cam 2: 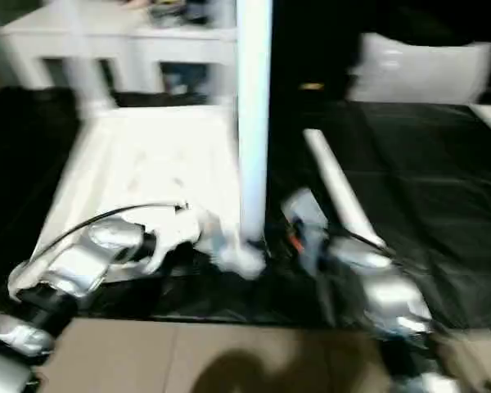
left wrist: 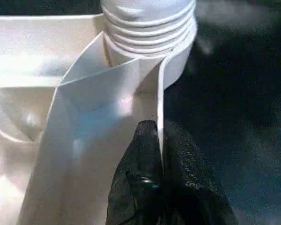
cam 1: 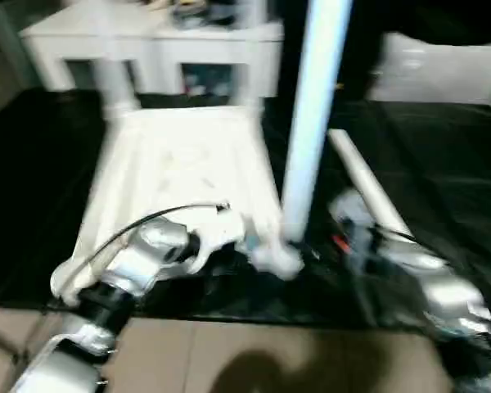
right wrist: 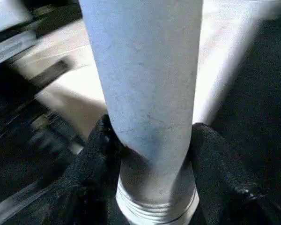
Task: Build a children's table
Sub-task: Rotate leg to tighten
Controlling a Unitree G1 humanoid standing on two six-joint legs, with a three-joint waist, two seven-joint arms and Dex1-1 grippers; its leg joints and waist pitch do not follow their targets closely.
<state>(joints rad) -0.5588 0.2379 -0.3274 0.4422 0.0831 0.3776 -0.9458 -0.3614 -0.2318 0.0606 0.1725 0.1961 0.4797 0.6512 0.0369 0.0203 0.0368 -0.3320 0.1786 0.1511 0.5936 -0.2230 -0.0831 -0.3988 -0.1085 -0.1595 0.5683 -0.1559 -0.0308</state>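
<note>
A: Where is the tabletop now?

B: I see the tabletop [cam 1: 180, 176] lying upside down on the black cloth [cam 1: 442, 180]. My left gripper [left wrist: 158, 154] is pinched closed on its thin rim wall, just beside the near corner socket [cam 1: 277, 260].

A: And the leg?

B: One leg [right wrist: 145, 70] stands upright in that socket. My right gripper [right wrist: 152, 154] has both fingers pressed on it. Another leg [cam 1: 368, 184] lies on the cloth nearby.

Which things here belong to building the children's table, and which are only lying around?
Belonging to the job:
- tabletop, underside up
- upright leg at its near corner socket
- spare leg lying on the black mat

Just lying about:
- white cabinet behind
</note>
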